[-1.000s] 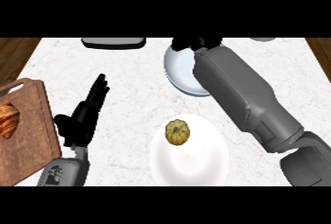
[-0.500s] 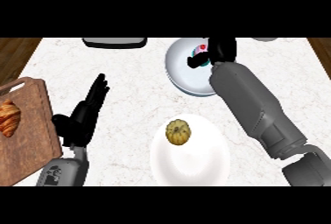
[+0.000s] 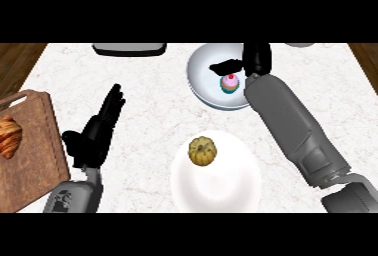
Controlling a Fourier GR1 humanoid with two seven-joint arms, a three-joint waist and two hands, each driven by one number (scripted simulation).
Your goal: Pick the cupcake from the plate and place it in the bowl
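Now right hand hovers open over bowl, cupcake inside.

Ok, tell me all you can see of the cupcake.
The cupcake is small, with pink frosting, a dark red dot on top and a teal wrapper. It sits upright inside the white bowl, near its middle. The right hand hangs just above and beside it, fingers open; contact cannot be told.
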